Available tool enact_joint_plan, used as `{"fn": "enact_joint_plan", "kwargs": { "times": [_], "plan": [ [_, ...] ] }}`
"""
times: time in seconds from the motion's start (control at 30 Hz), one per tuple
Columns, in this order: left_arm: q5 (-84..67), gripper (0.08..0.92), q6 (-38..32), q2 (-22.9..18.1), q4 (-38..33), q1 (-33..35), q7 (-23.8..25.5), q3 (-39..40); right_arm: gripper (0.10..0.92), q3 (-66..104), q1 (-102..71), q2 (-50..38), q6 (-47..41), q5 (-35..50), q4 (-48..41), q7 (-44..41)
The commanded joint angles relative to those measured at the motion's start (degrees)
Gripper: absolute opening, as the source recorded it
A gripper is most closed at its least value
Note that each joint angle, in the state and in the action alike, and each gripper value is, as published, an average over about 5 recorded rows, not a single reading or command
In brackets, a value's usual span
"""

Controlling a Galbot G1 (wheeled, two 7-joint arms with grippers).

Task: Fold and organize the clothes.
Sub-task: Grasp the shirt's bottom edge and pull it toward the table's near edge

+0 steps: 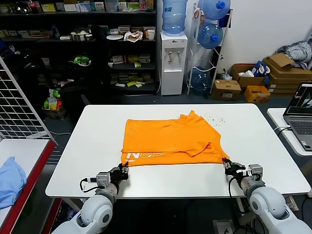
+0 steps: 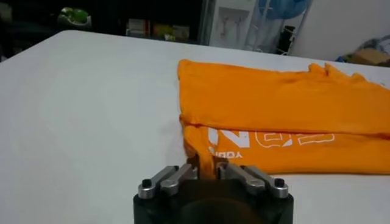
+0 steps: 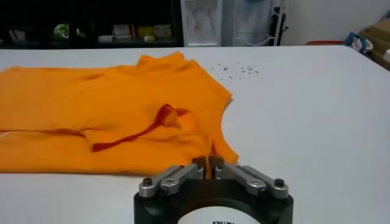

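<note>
— Orange fabric fills the middle of the head view: the T-shirt [image 1: 170, 139] lies on the white tabletop [image 1: 87, 146], folded into a wide band. How much of it can we actually read?

— Not much of the print. White lettering runs along the near edge toward the lower left of the shirt, but a fold covers its upper part, so we cannot make out the words. In the right wrist view the shirt [image 3: 109, 109] is cut off at the left edge of the frame, and a rumpled crease sits near its centre.

— And the pincers?

— We see the left pincer [image 1: 123, 170] at the shirt's lower left corner, its fingers drawn in tight on the hem; the left wrist view shows a strip of orange [image 2: 204, 161] nipped between them. The right pincer [image 1: 229, 165] is at the lower right corner, fully closed on that corner of cloth.

— Anything else half-seen?

— A light blue cloth [image 1: 9, 180] at the lower left, cut by the frame's edge.
</note>
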Motion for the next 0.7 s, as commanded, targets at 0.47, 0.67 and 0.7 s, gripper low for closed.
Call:
{"fn": "enact_joint_plan", "kwargs": {
  "times": [0.47, 0.67, 0.7],
  "plan": [
    [-5.7, 0.095, 1.0, 9.3, -17.2, 10.0, -5.6, -4.2, 0.122, 5.1, -14.8, -2.2, -3.8, 6.3, 16.3, 5.5],
    [-6.1, 0.095, 1.3, 11.8, -22.8, 16.1, -6.3, -6.5, 0.122, 8.3, -23.4, -1.9, -4.6, 6.3, 22.0, 7.4],
    [-6.1, 0.095, 1.3, 12.2, -23.4, 17.1, -6.3, -6.7, 0.122, 8.9, -24.4, -1.8, -4.5, 6.3, 22.7, 7.5]
  ]
}}
